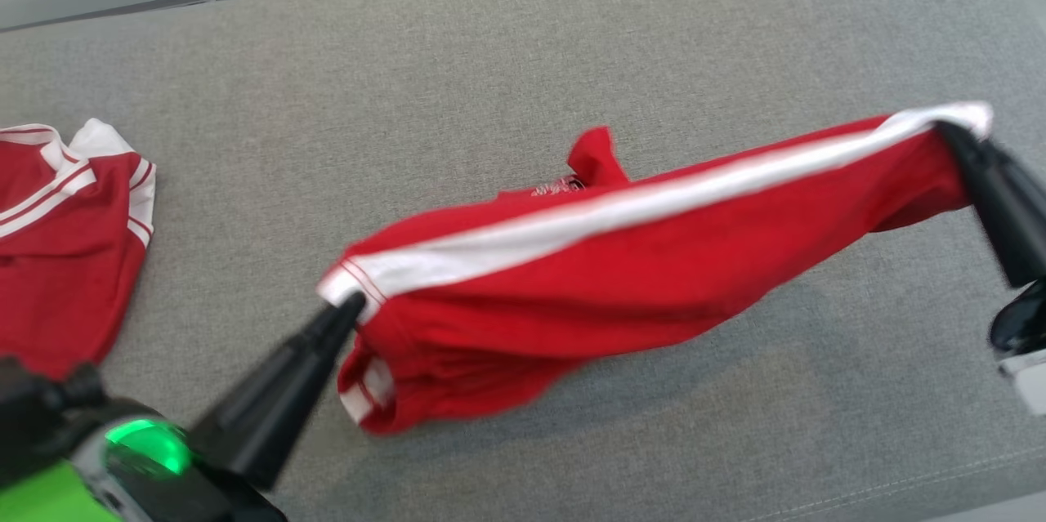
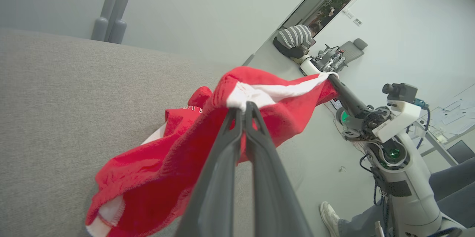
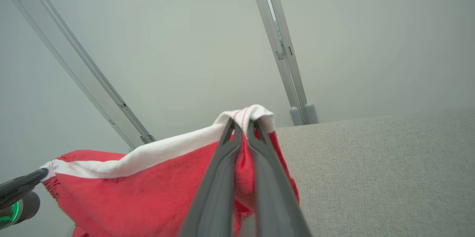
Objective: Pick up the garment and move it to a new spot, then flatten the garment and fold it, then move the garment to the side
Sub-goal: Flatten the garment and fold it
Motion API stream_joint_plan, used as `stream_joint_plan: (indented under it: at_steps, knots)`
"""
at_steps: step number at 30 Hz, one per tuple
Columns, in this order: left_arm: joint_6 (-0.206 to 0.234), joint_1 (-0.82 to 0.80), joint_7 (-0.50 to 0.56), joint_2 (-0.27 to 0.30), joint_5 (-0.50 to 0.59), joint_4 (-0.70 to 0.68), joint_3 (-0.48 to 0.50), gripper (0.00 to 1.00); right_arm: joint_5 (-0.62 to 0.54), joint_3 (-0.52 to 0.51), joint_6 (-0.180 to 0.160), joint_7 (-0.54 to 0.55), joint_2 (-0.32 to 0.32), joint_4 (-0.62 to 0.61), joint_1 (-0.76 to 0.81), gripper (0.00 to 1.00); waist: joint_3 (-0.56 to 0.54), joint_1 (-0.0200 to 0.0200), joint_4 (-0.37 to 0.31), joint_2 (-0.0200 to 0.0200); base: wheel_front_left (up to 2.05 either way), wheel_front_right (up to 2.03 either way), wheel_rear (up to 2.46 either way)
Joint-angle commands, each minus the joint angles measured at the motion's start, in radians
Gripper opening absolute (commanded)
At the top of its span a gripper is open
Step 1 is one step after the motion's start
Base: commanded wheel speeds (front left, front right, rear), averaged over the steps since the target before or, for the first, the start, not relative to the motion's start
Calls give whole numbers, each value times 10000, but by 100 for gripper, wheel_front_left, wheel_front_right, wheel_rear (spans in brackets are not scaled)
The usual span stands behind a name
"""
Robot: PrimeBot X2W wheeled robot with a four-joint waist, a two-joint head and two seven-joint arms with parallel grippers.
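The garment, red with a white band, hangs stretched between the two grippers above the middle of the grey surface. Its lower folds sag toward the cloth below, and whether they touch it cannot be told. The left gripper is closed on the white-trimmed corner nearer the front edge. The right gripper is closed on the other end of the white band, out by the right edge.

The head view takes in the full span. It also shows a second garment, red with white stripes, lying flat at the left edge, well apart from the held one.

The left wrist view shows its two fingers pressed together on the band. White lettering shows on a fold behind them. Past the surface's edge, a person in a striped top bends over in the room, and a shoe stands on the floor beside the robot's base.

The right wrist view shows its own pinch closely, with the white hem bunched over the fingertips. Beyond stands a pale wall with two metal posts rising at the far edge.
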Motion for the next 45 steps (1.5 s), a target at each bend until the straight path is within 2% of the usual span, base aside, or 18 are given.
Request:
stream_joint_plan:
  at_steps: [1, 5, 9, 10, 11, 14, 16, 17, 21, 24, 26, 30, 34, 39, 40, 41, 45]
  knots:
    - [66, -498, 119, 252, 15, -84, 316, 0, 186, -300, 2, 87, 63, -160, -236, 0, 76, 0, -46, 72, 0, 0, 0]
    - [354, -2232, 750, 874, -370, 293, 1180, 0, 608, -924, 0, 627, 121, -25, -1362, 0, 775, 0, 74, 72, 0, 0, 0]
    - [626, -4805, 1799, 1542, -981, 1748, 1351, 0, 753, -628, -1, 1371, 456, 1016, -3579, 0, 1720, 0, 192, 72, 0, 0, 0]
    - [641, -6315, 2276, 1860, -844, 2810, 1065, 0, 342, -365, -1, 1756, 815, 1977, -5061, 0, 2194, 0, 306, 72, 0, 0, 0]
    - [603, -7115, 2423, 1923, -712, 3336, 843, 0, 19, -228, -1, 1965, 1008, 2504, -5831, 0, 2434, 0, 398, 72, 0, 0, 0]
    - [463, -9546, 2560, 1824, -12, 5270, 64, 0, -1404, -1, 0, 2268, 1805, 4257, -8264, 0, 3042, 0, 683, 72, 0, 0, 0]
    - [220, -11190, 2263, 1695, 754, 6661, -398, 0, -2444, -112, 0, 2162, 2474, 5531, -9984, 0, 3443, 0, 814, 72, 0, 0, 0]
    - [-53, -12000, 1948, 1628, 1176, 7343, -593, 0, -2971, -185, 0, 1979, 2854, 6181, -10829, 0, 3620, 0, 814, 72, 0, 0, 0]
    - [-836, -14542, 31, 889, 2357, 10017, -1005, 0, -4831, -913, -1, 541, 3895, 8598, -13680, 0, 4054, 0, 885, 72, 0, 0, 0]
    - [-1316, -15867, -1526, 608, 2988, 11525, -1279, 0, -5351, -1076, 2, -556, 4194, 9784, -15144, 0, 4322, 0, 835, 72, 0, 0, 0]
    - [-1530, -16406, -2390, 679, 3485, 12298, -1655, 0, -5070, -891, 0, -1039, 4226, 10452, -15678, 0, 4621, 0, 750, 72, 0, 0, 0]
    - [-1691, -16119, -3794, 828, 3721, 13545, -2667, 0, -4224, 274, 0, -1714, 4238, 11218, -15137, 0, 4860, 0, 597, 72, 0, 0, 0]
    - [-1685, -14978, -4874, 1364, 2945, 13823, -3888, 0, -3447, 1218, 2, -2174, 4103, 10897, -13474, 0, 4612, 0, 405, 72, 0, 0, 0]
    - [-1688, -12622, -6096, 2165, 1894, 13364, -5048, 0, -1800, 2615, 3, -2320, 2938, 9113, -10173, 0, 4037, 0, 269, 72, 0, 0, 0]
    - [-1689, -12201, -6310, 2359, 1834, 13187, -5244, 0, -1383, 2773, 2, -2391, 2572, 8655, -9606, 0, 3865, 0, 268, 72, 0, 0, 0]
    - [-1689, -12201, -6310, 2359, 1834, 13187, -5244, 0, -1383, 2773, 2, -2391, 2572, 8655, -9606, 0, 3865, 0, 268, 72, 0, 0, 0]
    - [-1676, -10217, -7119, 3039, 1455, 12414, -5916, 0, -37, 3101, 2, -2657, 1241, 7256, -7050, 0, 3105, 0, 229, 72, 0, 0, 0]
